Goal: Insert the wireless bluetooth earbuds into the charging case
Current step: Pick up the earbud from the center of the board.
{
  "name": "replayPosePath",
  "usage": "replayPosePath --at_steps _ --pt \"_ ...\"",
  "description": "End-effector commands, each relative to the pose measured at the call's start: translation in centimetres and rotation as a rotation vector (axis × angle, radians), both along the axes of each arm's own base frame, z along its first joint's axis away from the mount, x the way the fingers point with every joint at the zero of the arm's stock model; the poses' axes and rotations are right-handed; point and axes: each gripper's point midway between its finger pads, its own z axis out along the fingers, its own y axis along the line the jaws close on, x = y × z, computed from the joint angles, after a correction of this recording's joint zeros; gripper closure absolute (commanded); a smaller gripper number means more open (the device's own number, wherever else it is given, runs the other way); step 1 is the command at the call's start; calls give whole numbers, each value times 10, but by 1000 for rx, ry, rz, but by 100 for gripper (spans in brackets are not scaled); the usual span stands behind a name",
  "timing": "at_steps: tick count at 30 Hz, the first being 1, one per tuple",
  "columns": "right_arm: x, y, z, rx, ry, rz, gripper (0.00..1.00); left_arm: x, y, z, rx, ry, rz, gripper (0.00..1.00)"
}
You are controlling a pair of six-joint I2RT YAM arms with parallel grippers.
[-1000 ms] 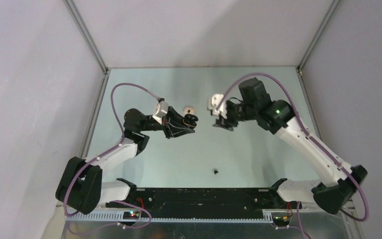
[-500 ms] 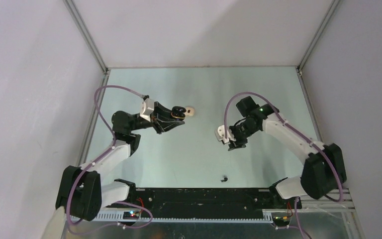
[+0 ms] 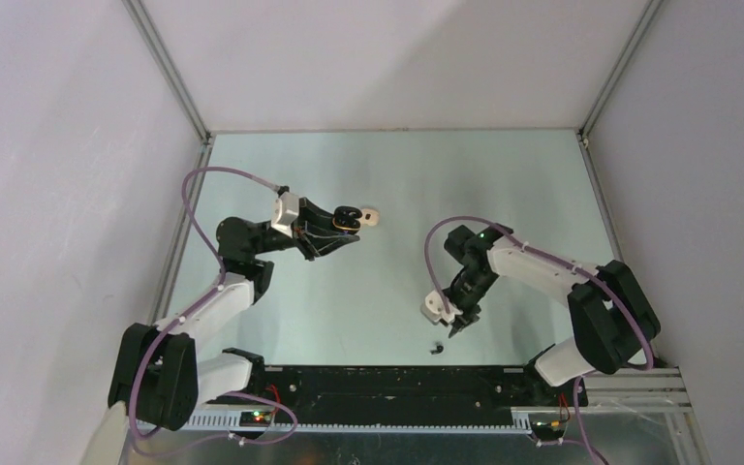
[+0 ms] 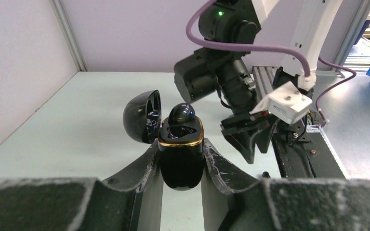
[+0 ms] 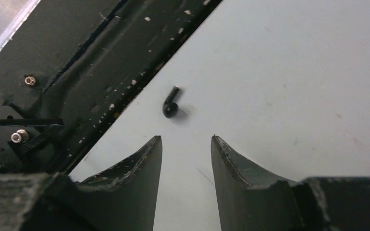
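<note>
My left gripper point(image 4: 180, 144) is shut on a black charging case point(image 4: 180, 156) with a gold rim and holds it upright above the table, its lid point(image 4: 142, 117) open. One black earbud point(image 4: 182, 113) sits in the case. In the top view this gripper point(image 3: 347, 221) is just left of the centre. A second black earbud point(image 5: 170, 107) lies on the table near the front edge, also seen in the top view point(image 3: 437, 347). My right gripper point(image 5: 186, 139) is open and empty, just short of that bud, in the top view point(image 3: 455, 325) just up and right of it.
A small pale beige object point(image 3: 371, 216) lies on the table just right of the held case. The black base rail point(image 3: 397, 383) runs along the front edge, close to the loose bud. Grey walls point(image 3: 77, 145) enclose the table.
My right arm has swung from the table's middle down towards the front edge, over the loose black bud. My left arm shifted left and back with the case, then stayed still.
</note>
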Motion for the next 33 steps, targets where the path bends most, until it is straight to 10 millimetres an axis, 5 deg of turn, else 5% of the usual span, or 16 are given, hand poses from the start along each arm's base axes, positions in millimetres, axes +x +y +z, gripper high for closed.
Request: replayPosePath --at_steps 1,9,33 --pt "-7 4 -16 -2 -66 63 54 -3 3 12 -25 -51 17 90" --pt "-5 8 -47 -92 -183 137 58 -3 3 12 -25 -51 16 90" --pt "-35 6 -60 -134 -224 329 62 -4 1 10 -16 -47 11 90"
